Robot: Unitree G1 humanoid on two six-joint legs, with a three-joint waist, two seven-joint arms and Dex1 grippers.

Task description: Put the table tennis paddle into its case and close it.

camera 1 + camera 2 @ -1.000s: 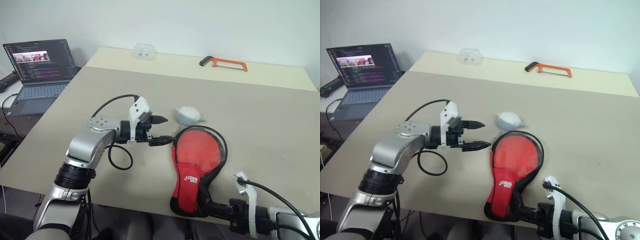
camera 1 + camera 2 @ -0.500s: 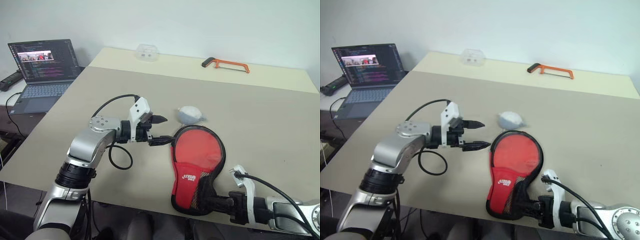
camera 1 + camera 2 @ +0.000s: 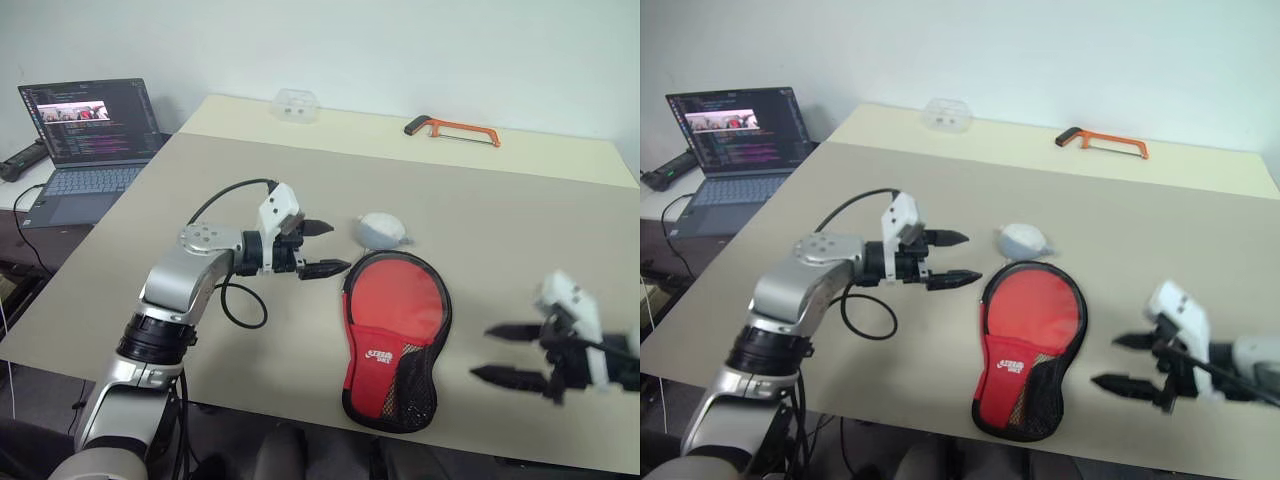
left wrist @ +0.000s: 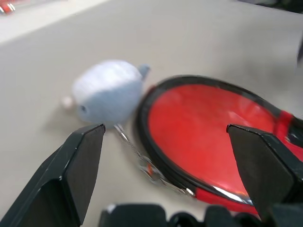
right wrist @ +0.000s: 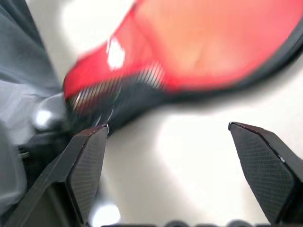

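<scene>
Both grippers stand wide open with nothing between their fingers. On my left, the left gripper (image 3: 320,248) reaches in level over the beige table (image 3: 520,220), its two black fingertips spread, the nearer one just short of the far left rim of the soft red paddle-shaped zip case with black edging (image 3: 394,335). I cannot tell whether that tip touches the edging. In the left wrist view I see the case's round end between the fingers, with a thin metal zip pull (image 4: 142,163) lying on the table beside its rim.

On my right, the right gripper (image 3: 512,352) hangs to the right of the case, apart from it, its black fingers parted and pointing left towards the case's narrow end. It grips nothing.

The case lies flat near the front edge of the table, red side up, round end far, narrow end with white lettering and black mesh pocket (image 3: 410,390) near. I cannot see the table tennis paddle itself, so whether it sits inside I cannot tell.

Just beyond the case's round end rests a small pale blue rounded object (image 3: 379,229). At the far edge lie an orange-framed hacksaw (image 3: 452,128) and a clear plastic box (image 3: 295,103). An open laptop (image 3: 85,135) sits off the table to the far left.
</scene>
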